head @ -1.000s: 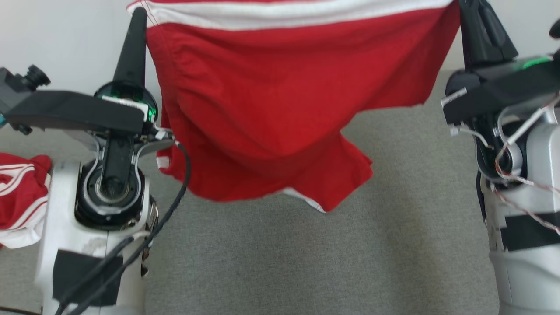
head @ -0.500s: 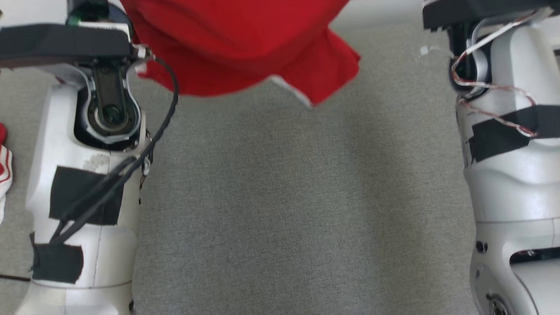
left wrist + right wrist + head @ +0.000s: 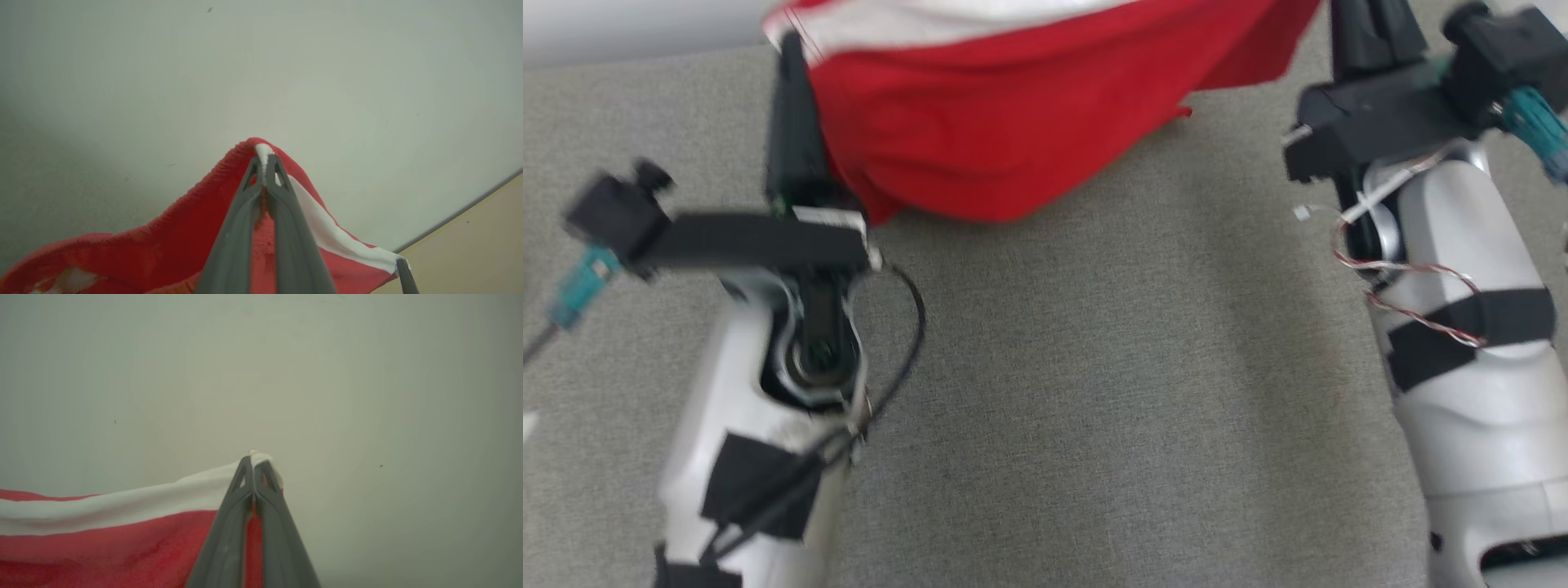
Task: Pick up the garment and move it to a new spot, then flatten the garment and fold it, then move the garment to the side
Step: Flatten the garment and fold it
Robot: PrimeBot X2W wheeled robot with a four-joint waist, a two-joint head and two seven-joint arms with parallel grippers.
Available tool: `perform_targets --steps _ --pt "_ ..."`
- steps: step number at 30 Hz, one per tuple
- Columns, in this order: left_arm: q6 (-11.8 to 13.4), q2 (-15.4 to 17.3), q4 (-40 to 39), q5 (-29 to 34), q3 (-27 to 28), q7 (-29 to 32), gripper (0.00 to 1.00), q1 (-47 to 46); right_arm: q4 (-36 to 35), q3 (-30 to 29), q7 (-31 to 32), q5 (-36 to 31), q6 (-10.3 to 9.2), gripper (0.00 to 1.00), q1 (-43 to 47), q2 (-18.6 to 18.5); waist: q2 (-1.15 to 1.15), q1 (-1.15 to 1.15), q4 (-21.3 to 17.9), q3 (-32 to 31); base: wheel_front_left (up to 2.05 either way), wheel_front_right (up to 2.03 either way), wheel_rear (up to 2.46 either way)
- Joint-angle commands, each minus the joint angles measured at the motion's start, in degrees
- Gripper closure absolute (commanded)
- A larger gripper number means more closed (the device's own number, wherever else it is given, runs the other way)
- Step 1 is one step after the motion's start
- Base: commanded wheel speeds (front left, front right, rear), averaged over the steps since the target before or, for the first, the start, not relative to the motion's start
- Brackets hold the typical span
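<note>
Clamped tight on the garment's [image 3: 1013, 139] white-banded edge with left gripper [image 3: 264, 165] and right gripper [image 3: 253, 461], one per corner; held spread between, sagging over grey surface [image 3: 1094, 392].

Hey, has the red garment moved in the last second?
Yes. Against the wall behind the grey surface, the garment now hangs farther from it, nearer the robot.

Your garment [image 3: 1013, 139] no longer hangs with its corner dangling in the air: its lower fold now seems to lie bunched on the grey surface [image 3: 1094, 367], and your head view has shifted.
</note>
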Motion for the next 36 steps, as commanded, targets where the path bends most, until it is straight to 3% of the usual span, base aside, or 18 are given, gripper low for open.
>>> perform_targets --steps 1,7,13,16,22,28,36 --pt "-0.09 0.01 -1.04 -0.84 -0.99 -0.16 1.0 4.08 -0.34 0.09 0.02 2.22 -0.15 1.0 3.69 -1.94 -0.01 -0.02 0.9 -2.57 0.0 0.0 0.0" --pt "-0.1 1.32 -3.57 -2.53 -5.75 0.01 1.0 13.75 -4.12 3.56 7.28 9.09 -0.14 1.0 13.42 -6.34 -0.01 -0.02 1.77 -6.66 0.0 0.0 0.0" --pt "-0.11 3.35 -7.67 -5.89 -9.68 1.99 1.0 24.86 -14.51 2.7 21.03 18.68 -0.14 1.0 28.74 -10.54 -0.01 -0.02 2.53 -9.82 0.0 0.0 0.0" --pt "-0.11 4.68 -11.4 -10.2 -10.86 5.89 1.0 30.27 -19.55 -0.09 25.74 20.71 -0.14 1.0 35.78 -10.7 -0.01 -0.02 2.72 -10.74 0.0 0.0 0.0" --pt "0.25 8.92 -13.36 -12.47 -13.55 11.52 1.0 38.13 -26.37 -3.89 35.61 21.78 -0.14 1.0 48.04 -9.87 -0.01 -0.02 4.3 -12.99 0.0 0.0 0.0" --pt "2.48 11.5 -13.5 -12.13 -15.48 14.67 1.0 42.25 -32.39 -6.74 45.31 21.81 -0.14 1.0 57.31 -10.29 -0.01 -0.02 5.18 -14.25 0.0 0.0 0.0" --pt "6.62 14.43 -14.79 -11.67 -17.65 18.43 1.0 46.97 -41.38 -8.91 58.88 26.69 -0.14 1.0 66.42 -11.75 -0.01 -0.02 5.6 -14.4 0.0 0.0 0.0"
